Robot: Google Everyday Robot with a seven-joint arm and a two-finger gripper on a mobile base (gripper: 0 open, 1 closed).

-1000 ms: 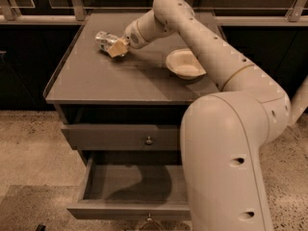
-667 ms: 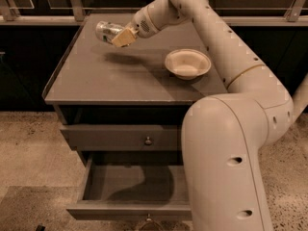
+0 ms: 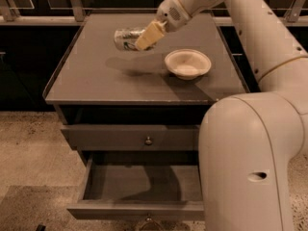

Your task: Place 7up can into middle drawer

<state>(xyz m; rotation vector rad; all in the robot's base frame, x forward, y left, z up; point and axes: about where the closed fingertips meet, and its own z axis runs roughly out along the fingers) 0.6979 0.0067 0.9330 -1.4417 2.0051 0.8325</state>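
My gripper (image 3: pixel 144 36) is shut on the 7up can (image 3: pixel 126 38), a silvery can with green markings. It holds the can lying sideways in the air above the grey cabinet top (image 3: pixel 96 76), left of the cream bowl (image 3: pixel 187 63). The middle drawer (image 3: pixel 139 189) is pulled open below and looks empty; its knob (image 3: pixel 148 220) shows at the bottom edge. The like grey drawer above it (image 3: pixel 130 137) is closed.
My large white arm (image 3: pixel 250 162) fills the right side and covers the drawers' right ends. A dark railing and wall run behind the cabinet. Speckled floor lies to the left of the cabinet.
The gripper has lifted the can off the cabinet top and carried it up and to the right, toward the bowl.
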